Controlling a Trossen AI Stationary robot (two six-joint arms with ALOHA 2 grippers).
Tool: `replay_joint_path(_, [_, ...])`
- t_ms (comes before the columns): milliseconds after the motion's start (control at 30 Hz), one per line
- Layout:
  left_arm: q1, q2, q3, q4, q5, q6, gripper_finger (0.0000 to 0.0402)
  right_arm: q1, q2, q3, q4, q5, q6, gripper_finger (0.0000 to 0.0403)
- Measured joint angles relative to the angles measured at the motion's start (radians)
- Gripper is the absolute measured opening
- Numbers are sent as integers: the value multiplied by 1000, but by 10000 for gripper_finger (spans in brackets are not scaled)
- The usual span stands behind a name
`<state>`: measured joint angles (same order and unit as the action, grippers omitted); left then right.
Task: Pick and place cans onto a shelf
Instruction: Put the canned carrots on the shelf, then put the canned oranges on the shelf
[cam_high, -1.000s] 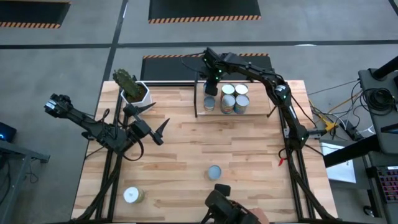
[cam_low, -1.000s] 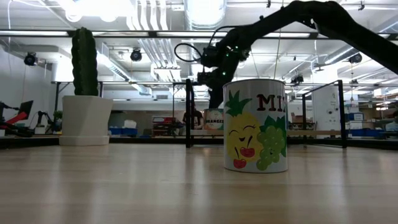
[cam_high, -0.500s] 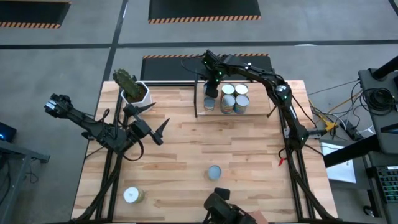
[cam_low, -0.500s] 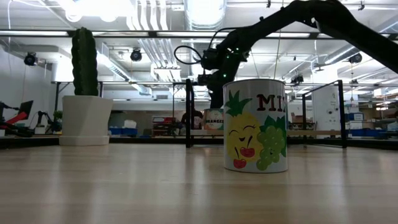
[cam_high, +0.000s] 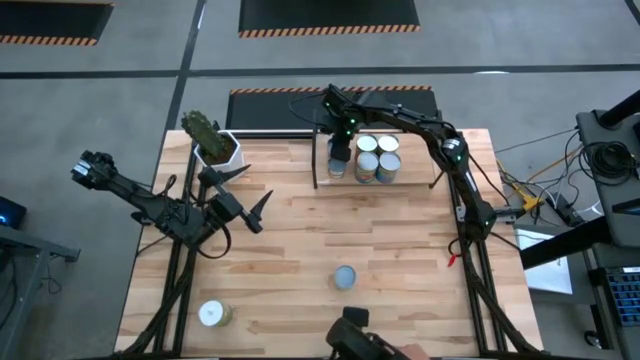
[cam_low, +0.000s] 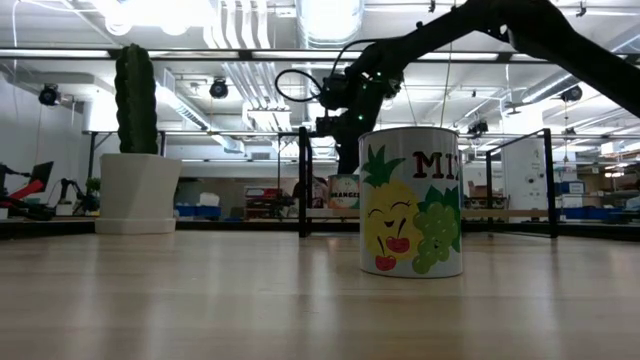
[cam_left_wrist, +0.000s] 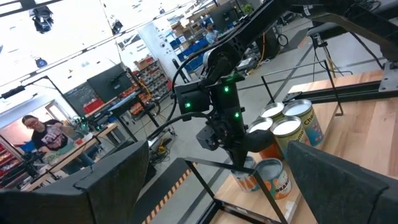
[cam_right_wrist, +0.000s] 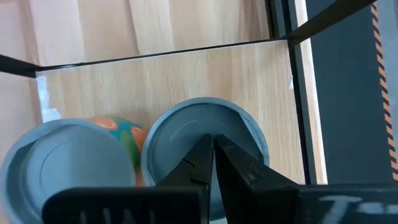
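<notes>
One pincer (cam_high: 339, 140) (right, closed) above shelf (cam_high: 362, 178).

We see the right gripper (cam_high: 338, 148) over the shelf (cam_high: 415, 172) at the table's (cam_high: 320, 240) far edge, above its cans (cam_high: 377, 158). The left gripper (cam_high: 250, 207) waits near the plant pot (cam_high: 218, 150). Two more cans (cam_high: 345, 276) (cam_high: 211, 314) stand on the table's near half.

Near can (cam_low: 412, 201), low view: label shows "MI" in dark red capitals, rest wraps out of sight, beside cartoon pineapple and grapes. Can on the shelf (cam_low: 343, 190) behind it: short dark word on an orange label, too small to read. Nothing else legible.
</notes>
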<state>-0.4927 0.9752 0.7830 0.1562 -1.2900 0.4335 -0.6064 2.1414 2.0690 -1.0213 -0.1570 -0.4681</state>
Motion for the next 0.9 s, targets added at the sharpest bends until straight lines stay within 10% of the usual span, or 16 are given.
replay_joint_path(500, [0, 0, 0, 2, 82, -33, 362, 55, -301, -34, -111, -113, 137, 9])
replay_joint_path(900, [-2, 35, 0, 68, 371, -147, 362, 477, -690, -434, 148, 26, 348, 9])
